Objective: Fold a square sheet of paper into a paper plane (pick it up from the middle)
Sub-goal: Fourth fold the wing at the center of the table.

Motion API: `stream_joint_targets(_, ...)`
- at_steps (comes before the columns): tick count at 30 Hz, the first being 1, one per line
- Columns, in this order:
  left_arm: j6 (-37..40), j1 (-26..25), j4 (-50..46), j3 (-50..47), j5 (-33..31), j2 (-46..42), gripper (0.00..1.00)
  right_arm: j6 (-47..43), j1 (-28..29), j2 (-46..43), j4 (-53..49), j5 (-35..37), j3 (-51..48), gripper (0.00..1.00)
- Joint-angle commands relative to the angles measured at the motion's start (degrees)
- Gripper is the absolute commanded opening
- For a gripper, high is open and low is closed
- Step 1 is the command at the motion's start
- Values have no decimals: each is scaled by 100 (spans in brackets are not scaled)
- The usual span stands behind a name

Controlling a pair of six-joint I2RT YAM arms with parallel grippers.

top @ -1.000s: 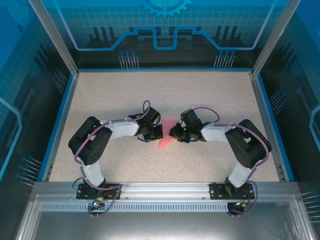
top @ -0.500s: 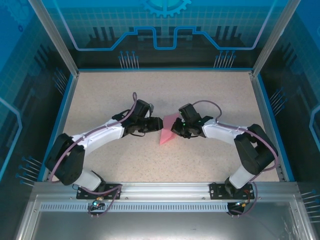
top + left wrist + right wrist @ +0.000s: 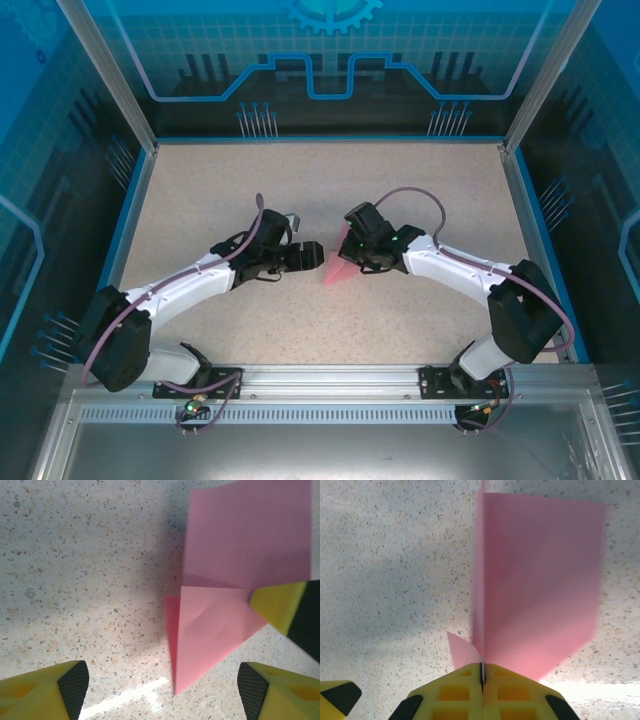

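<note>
At centre: pink part-folded paper sheet (image 3: 335, 270) w/ pointed flap, in pinch of right gripper (image 3: 481, 672); left gripper (image 3: 162, 682) agape alongside.

A speckled beige table (image 3: 330, 190) has a blue rim (image 3: 125, 230) on three sides. Translucent blue walls (image 3: 200, 60) rise behind and beside it, printed with circuit-like lines and a gear (image 3: 333, 12) at the top. Slanted aluminium posts (image 3: 105, 70) frame the corners. A slotted metal rail (image 3: 330, 378) runs along the near edge. Glare streaks (image 3: 125, 700) the tabletop in the left wrist view.
</note>
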Motion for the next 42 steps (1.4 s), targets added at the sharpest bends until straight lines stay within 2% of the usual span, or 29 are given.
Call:
stream_joint_targets(1, 224, 49, 183, -151, -153, -201, 84, 71, 189, 73, -476, 581, 432, 5)
stream_joint_targets(8, 432, 7, 670, -465, 17, -309, 96, 474, 232, 342, -338, 406, 485, 5)
stream_joint_targets(13, 956, -164, 1302, -814, 37, -274, 99, 1082, 141, 427, 2, 79, 123, 5)
stream_joint_targets(17, 1426, -322, 2008, -1200, 118, -210, 96, 1564, -18, 441, 158, -213, -194, 5)
stream_joint_targets(21, 1805, -434, 2696, -1532, 24, -71, 89, 2009, -144, 511, 177, -516, -400, 4)
stream_joint_targets(26, 2393, -578, 3626, -1881, 103, 194, 89, 2438, -251, 616, 130, -845, -481, 1)
stream_joint_targets(35, 3281, -719, 3953, -1640, 479, 844, 82, 2656, -384, 759, -289, -1089, -238, 1)
stream_joint_targets(42, 3832, -751, 4128, -1490, 691, 1230, 72, 2698, -410, 929, -360, -1301, -104, 1)
